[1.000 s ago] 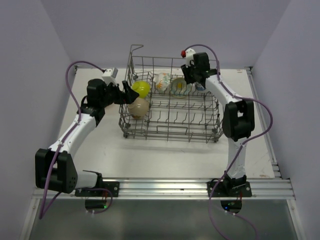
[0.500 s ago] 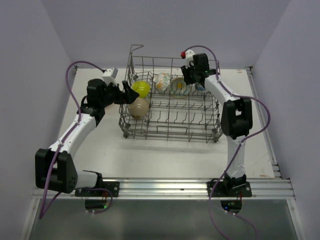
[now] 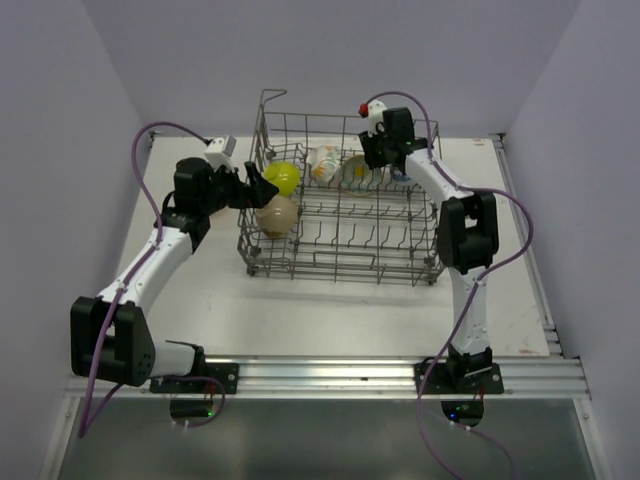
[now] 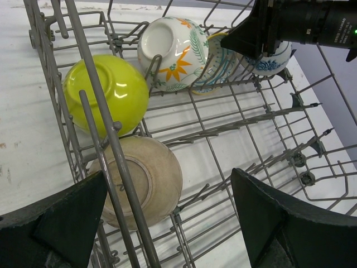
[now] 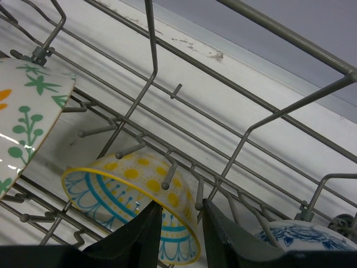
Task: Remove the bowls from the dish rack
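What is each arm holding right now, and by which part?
Right jaws are closing on the rim of the yellow-and-blue patterned bowl, which sits in the dish rack. Left jaws are open beside the beige bowl, holding nothing.

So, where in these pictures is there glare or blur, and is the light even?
Left wrist view: white glare spots on the lime-yellow bowl. Right wrist view: the near claw fingers are dark and soft, the yellow-and-blue bowl sharp. Top external view: flat, even light, hardly any shadow around the dish rack.
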You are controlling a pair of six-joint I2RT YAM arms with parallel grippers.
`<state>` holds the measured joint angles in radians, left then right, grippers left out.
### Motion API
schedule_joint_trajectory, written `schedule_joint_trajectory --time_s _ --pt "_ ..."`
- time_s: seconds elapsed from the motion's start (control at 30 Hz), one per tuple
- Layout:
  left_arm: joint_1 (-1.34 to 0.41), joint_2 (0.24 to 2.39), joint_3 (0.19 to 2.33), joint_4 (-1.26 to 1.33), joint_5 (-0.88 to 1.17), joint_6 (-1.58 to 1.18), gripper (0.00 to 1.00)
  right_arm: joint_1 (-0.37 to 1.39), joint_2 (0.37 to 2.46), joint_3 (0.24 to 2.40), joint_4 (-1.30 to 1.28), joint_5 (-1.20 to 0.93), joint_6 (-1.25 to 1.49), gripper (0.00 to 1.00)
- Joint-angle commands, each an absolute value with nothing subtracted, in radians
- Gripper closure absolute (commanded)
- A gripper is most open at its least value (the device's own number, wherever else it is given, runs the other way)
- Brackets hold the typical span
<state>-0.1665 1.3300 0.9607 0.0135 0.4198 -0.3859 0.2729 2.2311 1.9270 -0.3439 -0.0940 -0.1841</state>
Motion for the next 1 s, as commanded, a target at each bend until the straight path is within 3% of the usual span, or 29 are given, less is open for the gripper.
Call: schedule_joint_trajectory --time_s 0.0,0.17,0.37,0.4,0.97 --pt "-0.173 1.341 0.985 0.032 0.44 -0.4 0.05 0.268 2.264 1.985 -0.371 -0.061 -0.213 0.62" --pt "-0.173 1.345 0.985 0.032 0.442 -0.402 0.05 0.268 2.307 2.048 -0.44 -0.087 -0.244 0.71" --pt "-0.173 1.348 0.985 0.032 0.44 -0.402 0.05 0.264 2.296 2.068 -0.446 -0.106 -0.264 0.92" --pt "-0.173 1.348 0.985 0.032 0.44 -0.402 0.05 0.264 2.29 2.066 -0.442 -0.11 -0.264 1.0" --pt "-0.173 1.354 0.982 0.032 0.43 -0.4 0.05 0.271 2.028 1.887 -0.29 -0.123 -0.247 1.0"
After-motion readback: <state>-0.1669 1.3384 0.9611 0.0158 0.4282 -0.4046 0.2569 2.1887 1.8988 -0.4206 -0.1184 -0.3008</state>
